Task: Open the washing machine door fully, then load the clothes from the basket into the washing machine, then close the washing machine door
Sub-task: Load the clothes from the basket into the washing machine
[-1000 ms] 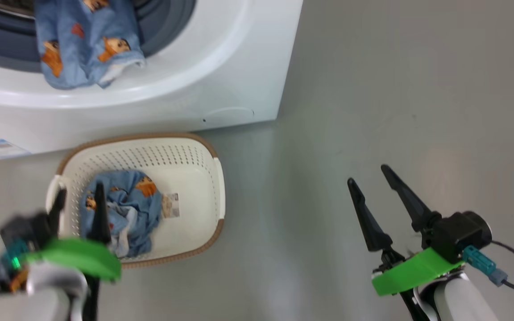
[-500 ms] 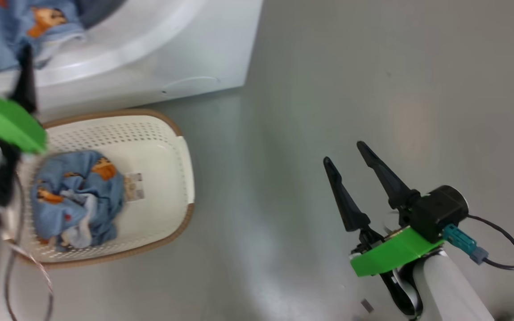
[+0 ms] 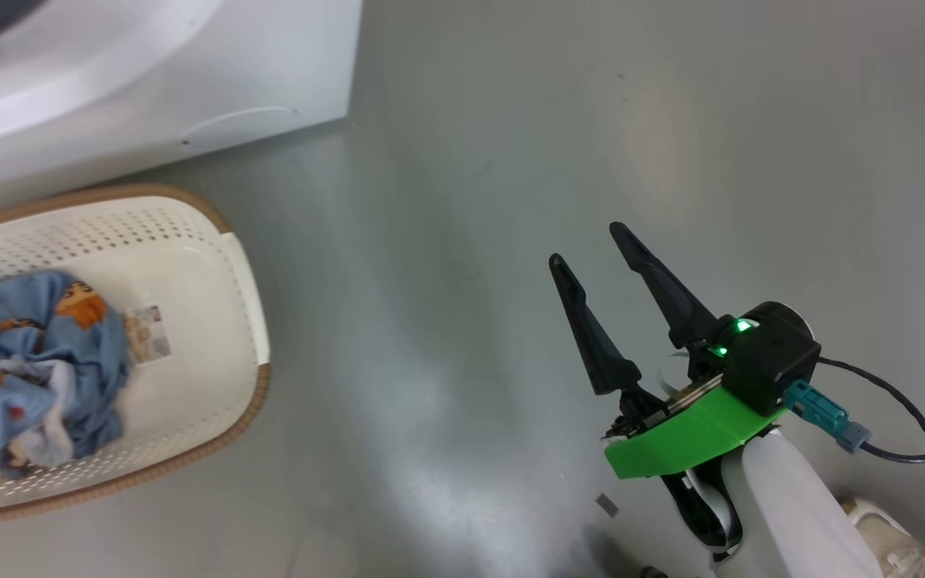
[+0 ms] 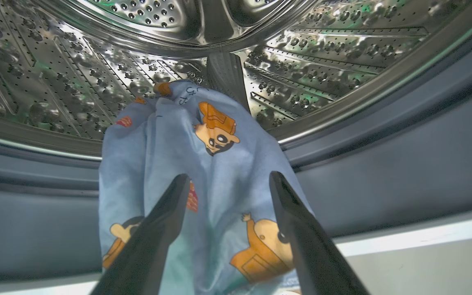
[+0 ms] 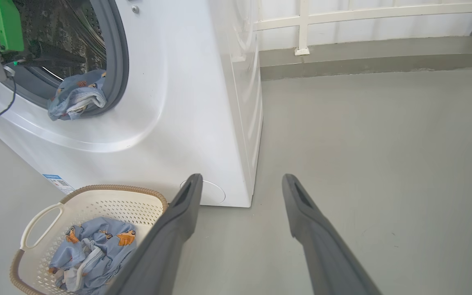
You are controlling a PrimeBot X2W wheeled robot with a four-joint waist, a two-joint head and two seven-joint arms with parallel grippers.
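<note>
The left gripper has its fingers spread wide, pinching nothing, aimed at a blue garment draped over the gasket, with the drum beyond at twelve o'clock. The right gripper, likewise splayed and empty, hangs over the floor. The basket holding more clothes sits at its nine o'clock, the washing machine at eleven.

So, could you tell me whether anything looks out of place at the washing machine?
Yes: a blue cartoon-print garment hangs over the grey gasket, half out of the steel drum, so closing up would likely trap it.
</note>
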